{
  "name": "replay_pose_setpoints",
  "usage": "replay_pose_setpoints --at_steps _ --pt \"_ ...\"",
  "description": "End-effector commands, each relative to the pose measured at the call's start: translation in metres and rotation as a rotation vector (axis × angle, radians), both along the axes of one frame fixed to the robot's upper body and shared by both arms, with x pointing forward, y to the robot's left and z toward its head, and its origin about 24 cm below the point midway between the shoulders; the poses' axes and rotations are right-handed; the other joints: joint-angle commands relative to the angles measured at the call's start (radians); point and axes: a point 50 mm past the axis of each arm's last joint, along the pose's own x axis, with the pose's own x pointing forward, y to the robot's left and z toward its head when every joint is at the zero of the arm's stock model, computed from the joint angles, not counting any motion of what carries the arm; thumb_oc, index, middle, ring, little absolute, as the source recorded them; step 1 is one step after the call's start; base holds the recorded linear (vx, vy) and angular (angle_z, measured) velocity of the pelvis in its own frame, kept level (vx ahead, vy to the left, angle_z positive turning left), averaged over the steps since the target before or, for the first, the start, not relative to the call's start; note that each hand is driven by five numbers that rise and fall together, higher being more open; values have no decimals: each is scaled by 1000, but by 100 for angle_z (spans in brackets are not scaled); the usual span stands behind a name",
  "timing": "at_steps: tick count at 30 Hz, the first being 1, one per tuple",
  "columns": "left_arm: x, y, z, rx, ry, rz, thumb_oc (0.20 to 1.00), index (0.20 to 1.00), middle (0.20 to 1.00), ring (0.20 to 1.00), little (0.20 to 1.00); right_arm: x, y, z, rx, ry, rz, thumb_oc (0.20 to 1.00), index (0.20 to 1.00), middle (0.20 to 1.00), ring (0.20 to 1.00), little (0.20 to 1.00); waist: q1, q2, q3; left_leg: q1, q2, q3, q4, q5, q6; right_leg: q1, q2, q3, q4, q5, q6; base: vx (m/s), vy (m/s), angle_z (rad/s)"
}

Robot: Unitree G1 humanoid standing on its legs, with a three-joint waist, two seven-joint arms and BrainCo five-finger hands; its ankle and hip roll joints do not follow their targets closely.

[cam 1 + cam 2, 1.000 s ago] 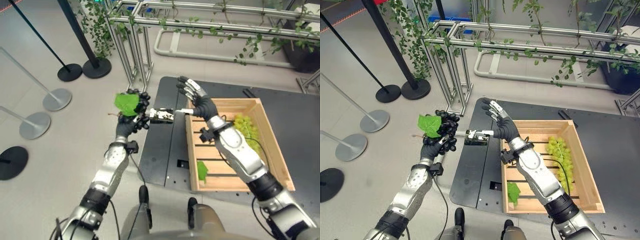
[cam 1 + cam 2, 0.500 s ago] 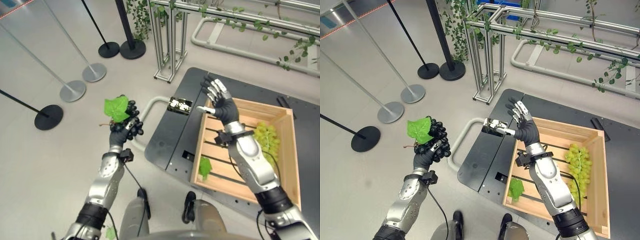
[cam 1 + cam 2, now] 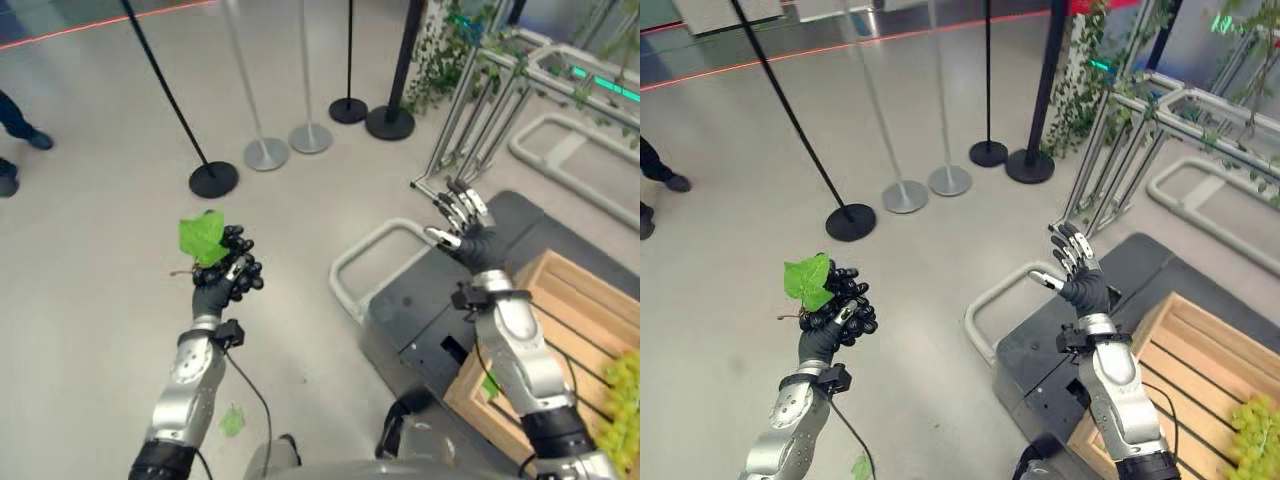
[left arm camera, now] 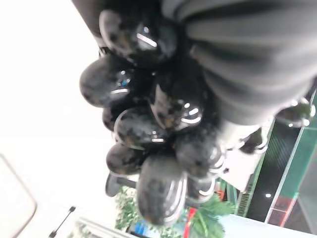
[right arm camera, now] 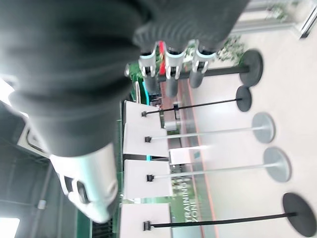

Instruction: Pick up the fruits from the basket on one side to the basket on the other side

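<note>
Grey floor [image 3: 90, 300] spread wide to the left of the wooden crate [image 3: 1200, 360], with barrier posts [image 3: 850, 215] standing on it well beyond. Beside the crate lay a dark platform [image 3: 420, 310] with a pale tube handle [image 3: 985, 310]. Green grapes [image 3: 1255, 430] lay inside the crate at its far right edge. Left of the platform, over bare floor, the left hand [image 3: 215, 290] was clenched round a bunch of black grapes [image 3: 840, 295] with a green leaf [image 3: 203, 236] on top. Nearer the crate, the right hand [image 3: 1077, 272] was raised with fingers spread, grasping nothing. This looked like the carry step; next the bunch needed a receiving basket found to the left, then lowering and release.
</note>
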Motion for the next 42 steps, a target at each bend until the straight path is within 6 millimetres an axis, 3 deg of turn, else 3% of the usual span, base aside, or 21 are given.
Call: replay_pose_setpoints --at_steps 1,2,3,4,5,8,10,13,16,19,25,26,28,30,32,35,36,37,38,41,42 --pt "12 -10 53 89 -256 -59 200 200 200 200 200 2 2 29 26 -151 13 1000 1000 1000 1000 1000 -32 2 23 251 -8 1 -241 -69 18 -130 55 20 -186 116 125 -277 346 65" --pt "12 -11 50 112 -242 -70 200 200 200 200 200 1 -1 20 31 -110 -2 1000 1000 1000 1000 1000 -40 -2 36 234 -32 -23 -233 -58 32 -122 63 145 -167 98 141 -127 194 69" --pt "12 -11 50 113 -243 -71 200 200 200 200 200 1 -1 20 32 -111 -2 1000 1000 1000 1000 1000 -40 -9 36 232 -39 -22 -233 -54 33 -125 57 149 -167 101 141 -155 238 66" --pt "13 -12 46 105 -226 -76 200 200 200 200 200 2 -1 16 34 -91 -5 1000 1000 1000 1000 1000 -43 -11 43 215 -51 -42 -212 -53 43 -137 75 266 -136 103 148 -114 146 68" --pt "12 -13 45 103 -219 -91 200 200 200 200 200 1 -3 13 30 -75 -11 1000 1000 1000 1000 1000 -40 -6 46 198 -58 -61 -199 -50 53 -114 115 326 -98 52 137 -148 158 55" --pt "10 -13 44 147 -207 -132 200 200 200 200 200 -6 -8 7 42 -58 -9 1000 1000 1000 1000 1000 -22 -26 17 113 -91 -131 -186 5 81 -40 181 408 -46 -35 107 -170 86 41" --pt "11 -16 43 139 -200 -151 200 200 200 200 200 -7 -12 5 41 -57 -13 1000 1000 1000 1000 1000 -18 -29 -24 75 -114 -199 -179 35 97 2 299 522 32 -134 81 -165 94 103" --pt "12 -20 42 138 -201 -173 200 200 200 200 200 -9 -15 4 27 -57 -15 1000 1000 1000 1000 1000 -36 -30 -51 49 -141 -272 -178 75 96 33 394 669 45 -186 56 -53 50 90" --pt "9 -22 42 144 -203 -190 200 200 200 200 200 -13 -16 4 15 -57 1 1000 1000 1000 1000 1000 -44 -33 -51 30 -160 -319 -175 107 83 55 431 754 67 -227 33 -57 7 78" --pt "5 -20 43 125 -221 -194 200 200 200 200 200 -12 -10 6 0 -66 61 1000 1000 1000 1000 1000 -35 -32 -53 -4 -178 -334 -192 134 75 125 397 768 -111 -231 25 -126 -63 54" --pt "-3 -13 49 81 -253 -193 200 200 200 200 200 -10 -4 18 -27 -118 117 1000 1000 1000 1000 1000 23 -8 -49 -117 -167 -368 -169 174 51 156 369 771 -257 -201 10 -166 -92 23" --pt "0 -12 51 58 -264 -181 200 200 200 200 200 -9 -8 24 -54 -141 84 1000 1000 1000 1000 1000 18 -1 -10 -195 -149 -307 -112 193 21 151 349 716 -241 -218 1 -214 23 75" --pt "1 -12 53 52 -275 -175 200 200 200 200 200 -6 -12 29 -80 -158 58 1000 1000 1000 1000 1000 9 10 1 -206 -117 -220 -62 168 21 128 331 644 -227 -199 3 -208 34 197" --pt "-2 -10 57 52 -295 -167 200 200 200 200 200 -5 -12 31 -91 -169 48 1000 1000 1000 1000 1000 9 13 6 -169 -110 -208 -15 110 25 127 299 575 -230 -188 6 -115 47 125" --pt "-2 -10 59 54 -303 -169 200 200 200 200 200 -4 -11 33 -96 -177 46 1000 1000 1000 1000 1000 2 14 2 -156 -98 -197 -13 102 21 129 282 544 -239 -179 10 -52 59 53" --pt "-1 -8 62 45 -314 -151 200 200 200 200 200 -4 -12 33 -81 -179 35 1000 1000 1000 1000 1000 -8 16 -4 -101 5 -135 17 73 -5 156 224 448 -251 -177 24 -103 174 111" --pt "-2 -6 62 40 -308 -148 200 200 200 200 200 -5 -14 29 -79 -158 33 1000 1000 1000 1000 1000 -8 21 -17 -60 74 -98 0 77 -29 169 192 392 -251 -176 35 -66 206 116" --pt "-3 -6 62 39 -307 -148 200 200 200 200 200 -5 -14 29 -80 -157 33 1000 1000 1000 1000 1000 -10 22 -15 -55 76 -101 -1 76 -31 174 194 388 -252 -178 34 -60 325 134" --pt "-3 -8 60 21 -297 -153 200 200 200 200 200 -6 -16 26 -85 -145 25 1000 1000 1000 1000 1000 -15 30 -21 -12 146 -36 13 66 -58 205 157 309 -245 -180 46 -41 182 117" --pt "-2 -11 61 17 -305 -167 200 200 200 200 200 -6 -14 22 -69 -125 33 1000 1000 1000 1000 1000 -26 35 -36 37 165 23 46 22 -70 208 125 236 -229 -170 55 -58 269 109" --pt "-2 -14 63 24 -308 -186 200 200 200 200 200 -8 -14 17 -53 -110 23 1000 1000 1000 1000 1000 -22 45 -42 54 160 33 -56 61 -72 215 124 215 -240 -154 67 4 397 148"
